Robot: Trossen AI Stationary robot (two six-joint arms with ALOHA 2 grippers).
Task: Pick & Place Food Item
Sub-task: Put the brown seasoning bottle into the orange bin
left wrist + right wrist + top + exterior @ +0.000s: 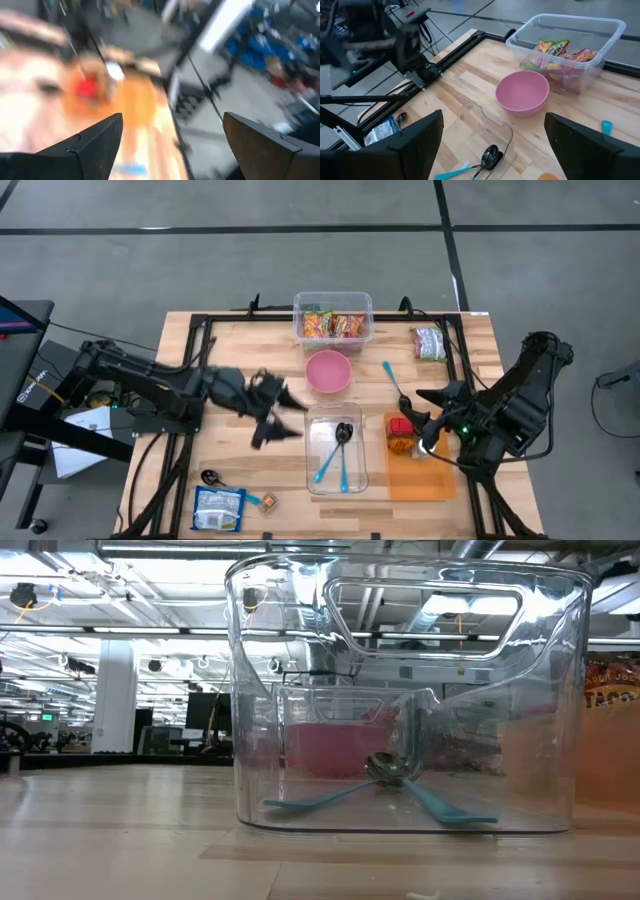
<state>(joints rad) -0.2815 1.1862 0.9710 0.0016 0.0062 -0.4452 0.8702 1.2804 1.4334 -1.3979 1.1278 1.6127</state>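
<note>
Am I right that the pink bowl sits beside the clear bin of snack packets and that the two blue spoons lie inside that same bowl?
Not quite. The pink bowl does sit beside the snack bin, but the blue spoons lie in the separate clear container nearer the table's front, as the high view shows.

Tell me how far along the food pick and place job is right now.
Nothing looks done that I can confirm. The snack bags sit in the clear bin; a wrapped snack and a blue packet lie loose on the table. In hand: nothing. The left gripper and right gripper are both open and empty. Picking and placing looks ahead.
</note>
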